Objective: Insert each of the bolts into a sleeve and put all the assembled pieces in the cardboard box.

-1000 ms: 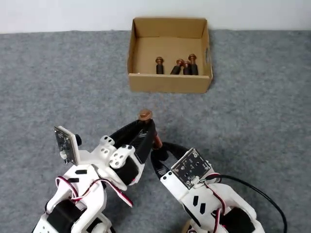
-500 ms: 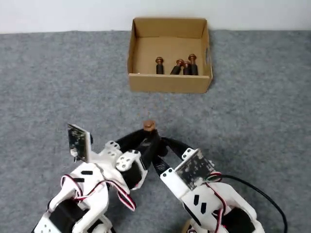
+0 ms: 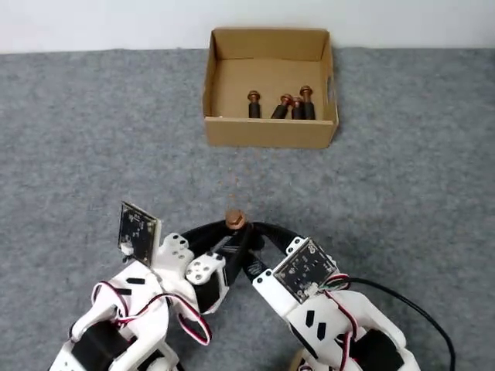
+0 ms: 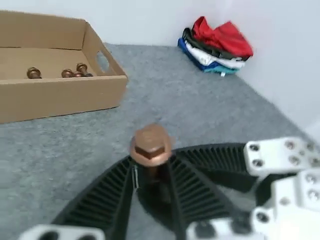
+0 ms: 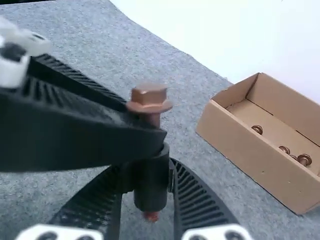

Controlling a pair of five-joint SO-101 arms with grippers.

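The left gripper (image 4: 150, 170) is opening its ribbed black fingers around the bolt (image 4: 150, 145), just under its copper-coloured hex head. The right gripper (image 5: 148, 175) is squeezing the black sleeve (image 5: 150, 190) lower down. The bolt is standing upright over the grey carpet (image 3: 93, 139), well short of the cardboard box (image 3: 267, 133). The sleeve and the crossing fingers are hiding most of its shank, with just a reddish tip poking out below.

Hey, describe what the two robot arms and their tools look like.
The left arm and right arm have white shells with black motor blocks. The left tool and right tool have black ribbed tapering fingers. Red, white and black wires loop on the left arm; a black cable trails from the right.
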